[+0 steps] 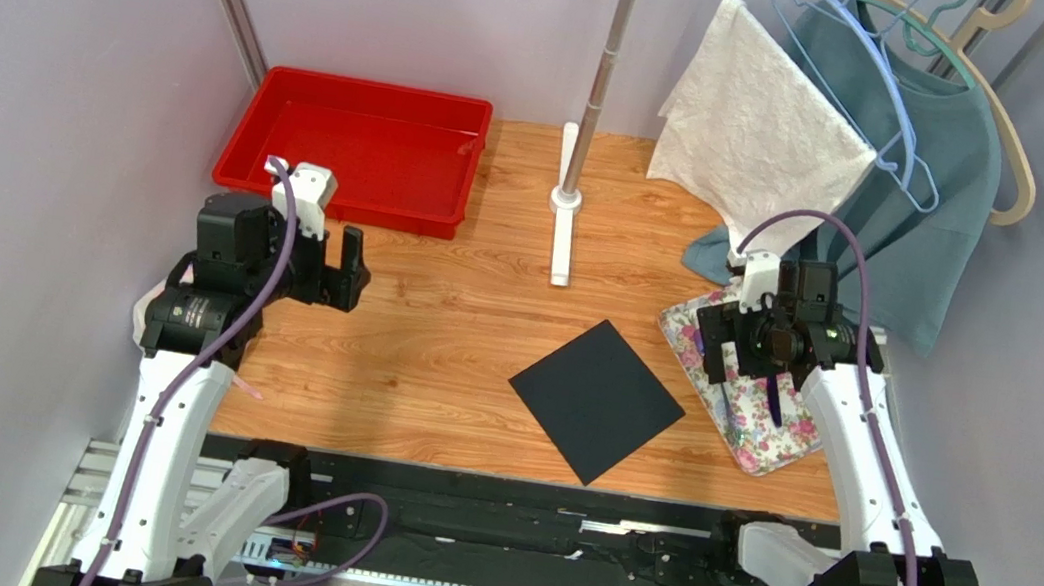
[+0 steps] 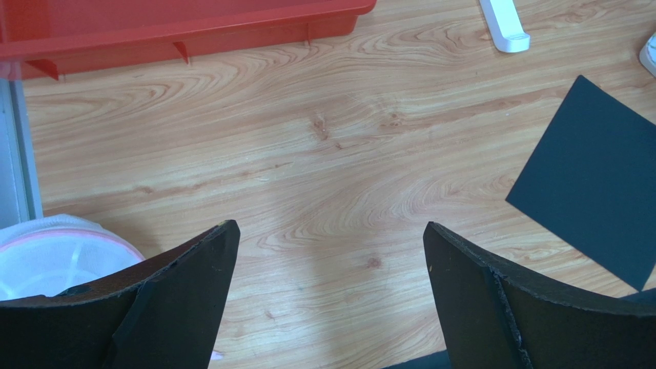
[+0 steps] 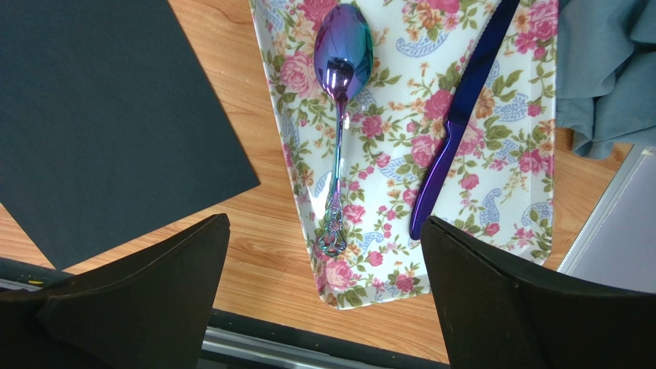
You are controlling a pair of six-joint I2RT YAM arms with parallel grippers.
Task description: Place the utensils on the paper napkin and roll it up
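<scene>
Top external view first, and the wooden desk (image 1: pixel 444 359) fills the floor of the booth, with the black paper napkin (image 1: pixel 598 399) lying flat near its middle, turned like a diamond. Everything gets called off that napkin. Far behind it and to the right, a teal garment (image 1: pixel 937 182) droops from hangers. Far behind it and to the left sits a red tray (image 1: pixel 374 86). A white textured cloth (image 1: pixel 762 128) hangs behind the napkin, a bit to the right. Just beside the napkin's right corner, not touching it, lies the floral mat (image 1: pixel 766 446), a strip of bare wood showing between them. Straight behind the napkin stands a grey pole on a white foot (image 1: pixel 589 121).

Now the arms. The left tool (image 1: pixel 330 268) sits well to the left of the napkin, its fingers spread wide over bare wood, gripping nothing; the left wrist view catches most of the napkin at the right. The right tool (image 3: pixel 325 219) hangs just right of the napkin, above the mat, released as well, nothing between its fingers.

The utensils are both on the mat, none on the napkin yet: the knife (image 3: pixel 458 123), blue-purple, lies on the side away from the napkin, and the iridescent spoon (image 3: pixel 337 138) lies on the side closer to it.
</scene>
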